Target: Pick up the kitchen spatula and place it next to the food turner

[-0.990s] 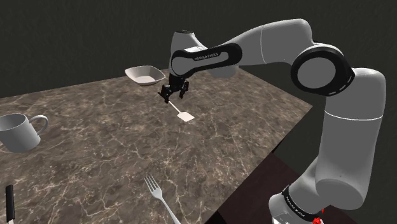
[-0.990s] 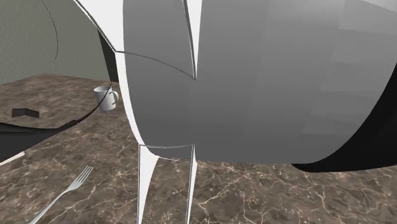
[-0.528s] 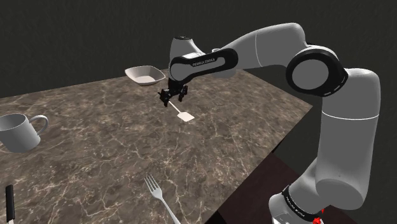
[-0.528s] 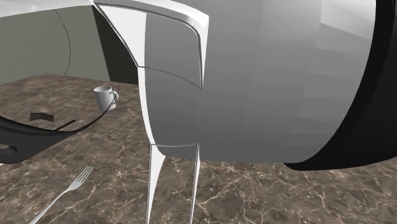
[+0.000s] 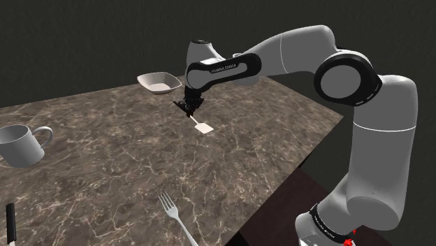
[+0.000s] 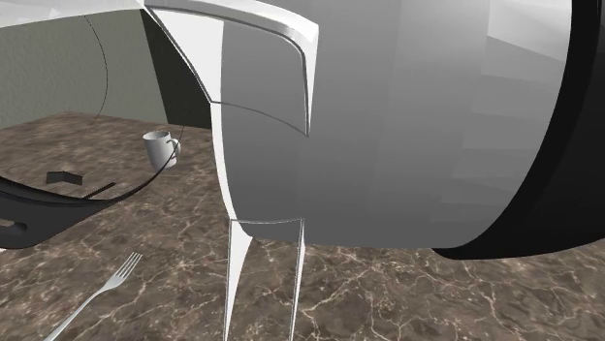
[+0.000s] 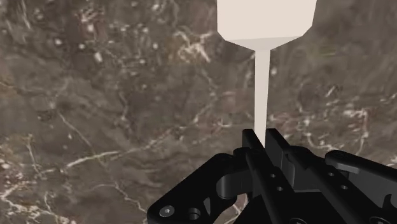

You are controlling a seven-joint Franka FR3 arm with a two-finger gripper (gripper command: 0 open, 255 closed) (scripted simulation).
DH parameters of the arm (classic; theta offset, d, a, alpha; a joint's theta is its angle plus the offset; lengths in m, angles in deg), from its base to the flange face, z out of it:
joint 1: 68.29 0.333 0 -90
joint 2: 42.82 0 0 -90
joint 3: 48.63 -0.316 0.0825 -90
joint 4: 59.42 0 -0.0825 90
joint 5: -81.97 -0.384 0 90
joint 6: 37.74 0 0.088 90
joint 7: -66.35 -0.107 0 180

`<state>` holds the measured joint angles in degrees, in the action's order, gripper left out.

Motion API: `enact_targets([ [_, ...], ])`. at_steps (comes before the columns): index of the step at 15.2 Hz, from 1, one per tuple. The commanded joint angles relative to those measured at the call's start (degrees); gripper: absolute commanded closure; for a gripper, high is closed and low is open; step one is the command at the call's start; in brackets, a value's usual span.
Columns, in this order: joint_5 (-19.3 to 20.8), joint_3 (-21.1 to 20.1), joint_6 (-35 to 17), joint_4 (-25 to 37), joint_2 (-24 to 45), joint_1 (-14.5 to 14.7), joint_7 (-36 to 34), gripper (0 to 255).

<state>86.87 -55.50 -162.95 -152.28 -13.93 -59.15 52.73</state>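
Shoulder view, left to right.

- Thin black bar (image 5: 10, 220) at 8 o'clock of the frame, cut by the edge. Cannot tell what it is.
- Pale mug (image 5: 24, 144) upright at 9 o'clock on the brown marbled table (image 5: 105, 164).
- Fork (image 5: 175, 213) flat at 6 o'clock, near the table's front edge.
- Shallow white bowl (image 5: 159, 82) at 10 o'clock from the pincer (image 5: 187, 106), near it but apart.
- Pincer low at the table, narrow, clamped on the handle end of the white spatula (image 5: 202, 127). The blade lies on the table at 4 o'clock from the fingers.
- White arm (image 5: 363, 126) at 3 o'clock.

Wrist view: pincer (image 7: 259, 139) pinches the handle. The spatula (image 7: 262, 76) runs straight away from it over the marble.
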Motion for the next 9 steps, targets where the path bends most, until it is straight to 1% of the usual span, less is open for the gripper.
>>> enact_targets([
  [1,0.0,0.0,0.0,0.0,0.0,0.0,0.0,255],
  [6,0.0,0.0,0.0,0.0,0.0,0.0,0.0,255],
  [9,-0.2,-0.1,1.8,0.9,-1.0,0.0,0.1,255],
])
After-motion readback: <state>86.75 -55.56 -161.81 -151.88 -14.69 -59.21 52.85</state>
